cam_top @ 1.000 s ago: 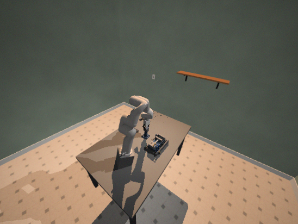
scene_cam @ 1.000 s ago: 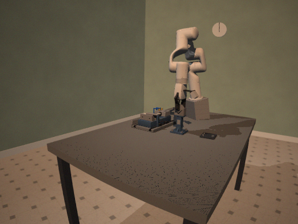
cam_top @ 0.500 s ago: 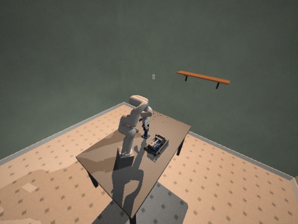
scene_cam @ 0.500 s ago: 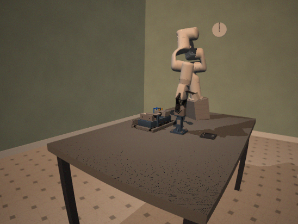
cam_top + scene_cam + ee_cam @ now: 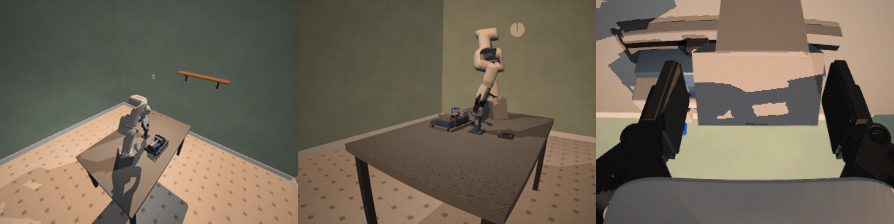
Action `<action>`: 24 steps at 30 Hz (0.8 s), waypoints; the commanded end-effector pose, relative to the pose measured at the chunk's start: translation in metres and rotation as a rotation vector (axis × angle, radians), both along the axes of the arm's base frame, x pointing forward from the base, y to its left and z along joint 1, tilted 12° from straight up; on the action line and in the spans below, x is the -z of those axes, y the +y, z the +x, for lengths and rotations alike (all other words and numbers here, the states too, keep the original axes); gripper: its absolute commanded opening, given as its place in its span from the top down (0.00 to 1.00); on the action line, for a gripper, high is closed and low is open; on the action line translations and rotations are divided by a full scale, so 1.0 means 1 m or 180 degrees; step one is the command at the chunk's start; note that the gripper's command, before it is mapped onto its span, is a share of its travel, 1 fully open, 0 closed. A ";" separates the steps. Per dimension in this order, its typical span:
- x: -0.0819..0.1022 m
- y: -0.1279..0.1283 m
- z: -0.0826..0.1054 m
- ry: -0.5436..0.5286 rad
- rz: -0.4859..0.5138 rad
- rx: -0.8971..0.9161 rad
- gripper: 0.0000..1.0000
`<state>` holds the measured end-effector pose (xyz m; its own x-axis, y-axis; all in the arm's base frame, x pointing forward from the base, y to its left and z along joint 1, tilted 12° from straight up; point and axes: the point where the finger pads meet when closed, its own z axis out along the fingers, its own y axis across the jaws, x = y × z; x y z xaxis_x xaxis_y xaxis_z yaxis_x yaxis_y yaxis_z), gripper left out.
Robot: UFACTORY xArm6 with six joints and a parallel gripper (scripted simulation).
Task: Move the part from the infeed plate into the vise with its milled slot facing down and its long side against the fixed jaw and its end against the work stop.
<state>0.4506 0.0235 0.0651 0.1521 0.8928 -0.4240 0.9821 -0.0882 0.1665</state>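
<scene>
The part (image 5: 757,50) is a tan block lying in the blue V-block (image 5: 477,125), with one end towards the wrist camera. My gripper (image 5: 755,79) is open, tilted over the V-block, with a dark finger on each side of the block's near end and a small gap on both sides. In the exterior view the gripper (image 5: 477,106) hangs just above the V-block. The vise (image 5: 451,120) stands to the left of it with its jaws open. The infeed plate (image 5: 506,135) is a small dark plate to the right with nothing on it. I cannot see the slot.
The arm's base block (image 5: 497,109) stands behind the V-block. In the top view the vise (image 5: 157,144) sits near the table's right edge, and the V-block (image 5: 146,135) is between it and the arm.
</scene>
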 end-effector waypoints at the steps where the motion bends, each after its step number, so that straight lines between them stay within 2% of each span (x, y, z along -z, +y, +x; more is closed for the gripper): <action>1: -0.001 0.001 0.001 0.0002 -0.0126 0.0020 0.11; 10: 0.000 0.002 0.001 0.0033 -0.0472 0.0080 0.11; 24: 0.001 0.003 0.002 0.0066 -0.0847 0.0144 0.11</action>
